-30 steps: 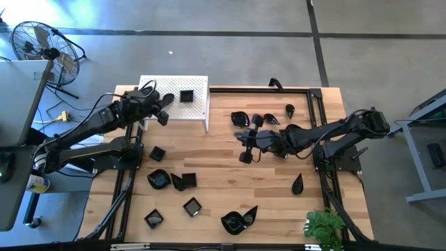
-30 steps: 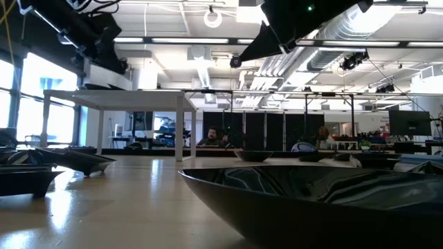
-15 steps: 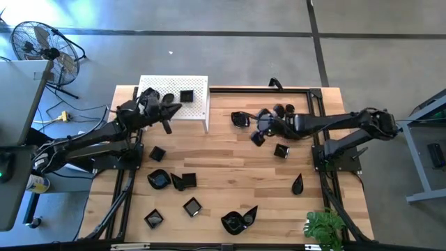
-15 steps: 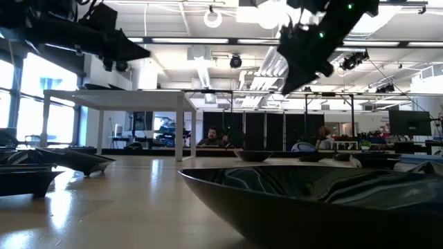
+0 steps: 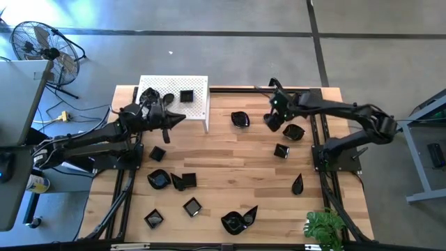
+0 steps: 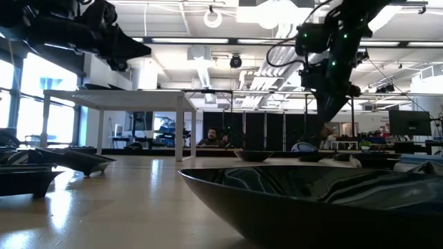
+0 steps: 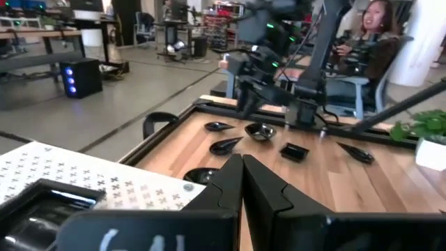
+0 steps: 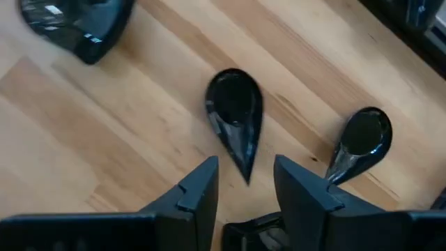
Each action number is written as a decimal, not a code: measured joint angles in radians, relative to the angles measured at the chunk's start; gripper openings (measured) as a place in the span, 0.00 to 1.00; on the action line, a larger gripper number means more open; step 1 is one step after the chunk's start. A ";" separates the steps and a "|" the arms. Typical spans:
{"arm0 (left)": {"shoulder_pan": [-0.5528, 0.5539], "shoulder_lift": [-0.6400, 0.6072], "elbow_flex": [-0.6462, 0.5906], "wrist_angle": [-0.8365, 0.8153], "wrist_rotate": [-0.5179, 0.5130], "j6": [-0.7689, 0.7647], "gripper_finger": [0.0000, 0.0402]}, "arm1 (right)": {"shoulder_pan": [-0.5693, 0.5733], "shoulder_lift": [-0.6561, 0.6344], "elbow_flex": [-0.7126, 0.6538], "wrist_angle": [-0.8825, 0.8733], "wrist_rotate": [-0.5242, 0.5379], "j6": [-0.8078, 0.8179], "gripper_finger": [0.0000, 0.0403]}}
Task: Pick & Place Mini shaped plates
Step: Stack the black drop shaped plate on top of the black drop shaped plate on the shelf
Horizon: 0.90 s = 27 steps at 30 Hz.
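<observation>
- While the right gripper (image 8: 245,167) hangs over the plates at the upper right of the high view, its fingers stand apart and hold nothing.
- A teardrop plate (image 8: 235,115) lies flat on the table (image 8: 104,153), its narrow tail pointing into the gap between those fingers.
- Judgement: this reads as lining up a pick. Drop straight down, straddle the tail or rim, and close slowly, since the glossy glaze will likely slip.
- Keep clear of the second teardrop (image 8: 362,139) just beside it.
- Left gripper (image 5: 171,120) waits by the white stand (image 5: 198,104) at upper left, fingers pressed together and empty.
- Counts, right wrist view: two teardrops, plus two other dishes, one at the upper left corner and one at the bottom between the fingers.
- Counts, high view: one stand with three plates (image 5: 187,96) on it, and roughly ten more on the wood. Five or six lie lower left and four right of centre. Some overlap, so the count isn't exact.
</observation>
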 joint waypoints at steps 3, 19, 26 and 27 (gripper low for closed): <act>-0.006 0.000 0.000 -0.021 0.000 0.000 0.01 | -0.077 0.003 -0.008 0.016 -0.035 -0.024 0.31; -0.005 0.000 0.000 -0.045 0.019 -0.008 0.01 | -0.272 0.003 -0.337 0.410 -0.314 0.008 0.28; -0.005 0.000 0.000 -0.044 0.019 -0.012 0.01 | -0.272 0.003 -0.368 0.512 -0.352 0.049 0.18; -0.005 0.000 0.000 -0.044 0.018 -0.013 0.01 | -0.273 0.003 -0.371 0.518 -0.354 0.051 0.17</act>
